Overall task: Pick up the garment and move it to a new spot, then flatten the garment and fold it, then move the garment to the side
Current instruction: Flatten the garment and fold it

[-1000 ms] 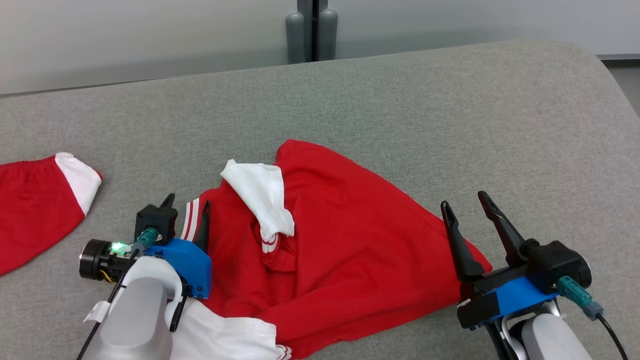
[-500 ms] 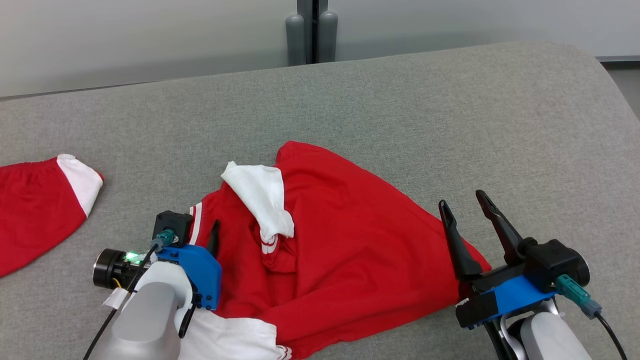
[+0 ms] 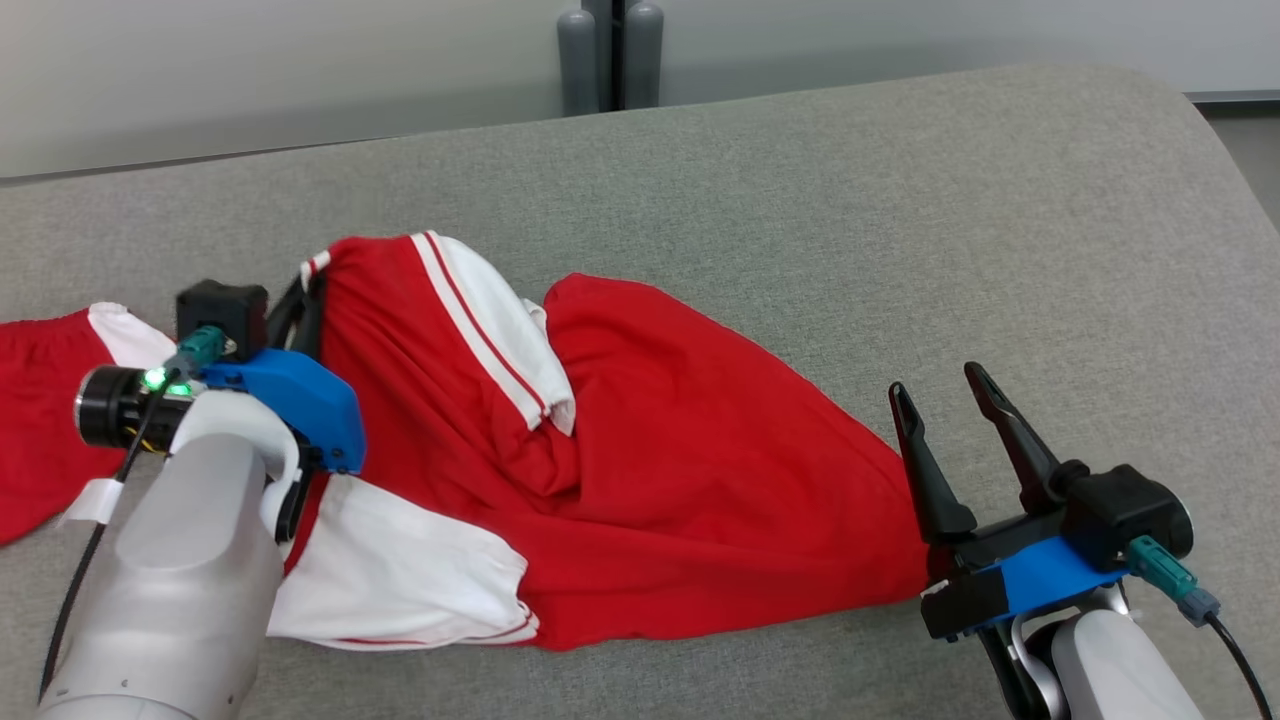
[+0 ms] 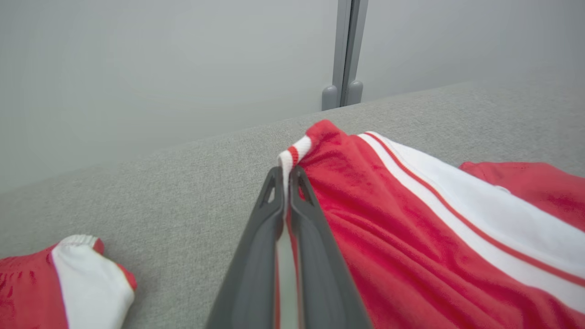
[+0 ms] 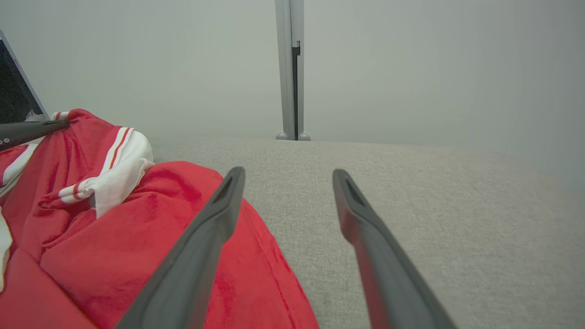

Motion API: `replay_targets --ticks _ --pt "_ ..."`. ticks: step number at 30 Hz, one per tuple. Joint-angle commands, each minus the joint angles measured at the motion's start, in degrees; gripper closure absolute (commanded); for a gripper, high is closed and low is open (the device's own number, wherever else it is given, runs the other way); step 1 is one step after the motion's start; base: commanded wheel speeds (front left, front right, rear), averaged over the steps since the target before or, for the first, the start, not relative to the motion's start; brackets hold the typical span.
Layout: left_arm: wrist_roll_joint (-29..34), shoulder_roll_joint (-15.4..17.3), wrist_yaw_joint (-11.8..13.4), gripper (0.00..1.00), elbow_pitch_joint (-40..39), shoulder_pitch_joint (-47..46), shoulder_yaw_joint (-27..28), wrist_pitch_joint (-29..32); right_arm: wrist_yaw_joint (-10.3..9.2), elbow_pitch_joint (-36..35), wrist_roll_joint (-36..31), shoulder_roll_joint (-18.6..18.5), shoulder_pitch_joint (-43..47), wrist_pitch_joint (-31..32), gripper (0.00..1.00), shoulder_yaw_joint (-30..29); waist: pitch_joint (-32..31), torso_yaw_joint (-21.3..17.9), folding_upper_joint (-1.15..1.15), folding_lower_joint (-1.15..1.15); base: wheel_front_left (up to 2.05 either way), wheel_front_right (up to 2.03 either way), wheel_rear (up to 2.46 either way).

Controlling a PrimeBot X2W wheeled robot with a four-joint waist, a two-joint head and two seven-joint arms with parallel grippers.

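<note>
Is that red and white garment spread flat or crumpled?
Crumpled. The garment lies in folds on the grey surface, a white sleeve flopped across it; the left gripper, shut on its striped edge, holds one corner raised.

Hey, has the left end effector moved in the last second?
Yes. The left end effector, shut on the red shirt, has gone up the head view and leftward, nearer the white cuff of the other red garment, lifting the shirt's edge.
</note>
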Motion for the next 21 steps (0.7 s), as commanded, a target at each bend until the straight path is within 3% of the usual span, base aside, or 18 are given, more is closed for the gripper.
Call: replay_targets --ticks 1,5,6,7,21 --pt "-0.33 0.54 0.53 1.00 -0.61 -1.18 0.65 -0.39 0.02 -0.24 -0.08 -0.18 -0.91 -0.21 0.00 -0.27 0.18 -0.30 -0.01 0.00 0.00 0.00 0.00" --pt "-0.34 1.44 1.78 1.00 -2.64 -0.84 1.86 -0.58 0.02 -0.12 -0.33 0.19 -1.25 -0.21 0.00 -0.54 0.50 -0.80 -0.01 0.00 0.00 0.00 0.00" --pt "0.02 1.61 2.25 0.44 -3.93 -0.29 2.19 -0.55 0.02 -0.03 -0.29 0.26 -1.32 -0.21 0.00 -0.51 0.57 -0.88 -0.01 0.00 0.00 0.00 0.00" --pt "0.14 1.73 2.81 0.00 -5.27 0.65 2.70 -0.55 0.02 0.08 -0.19 0.35 -1.37 -0.21 0.00 -0.50 0.59 -0.93 -0.01 0.00 0.00 0.00 0.00" --pt "4.63 0.20 5.91 0.00 -32.57 20.38 13.21 -0.53 0.02 0.42 -0.04 1.32 1.45 -0.21 0.00 -1.89 -2.37 2.23 -0.01 0.00 0.00 0.00 0.00"
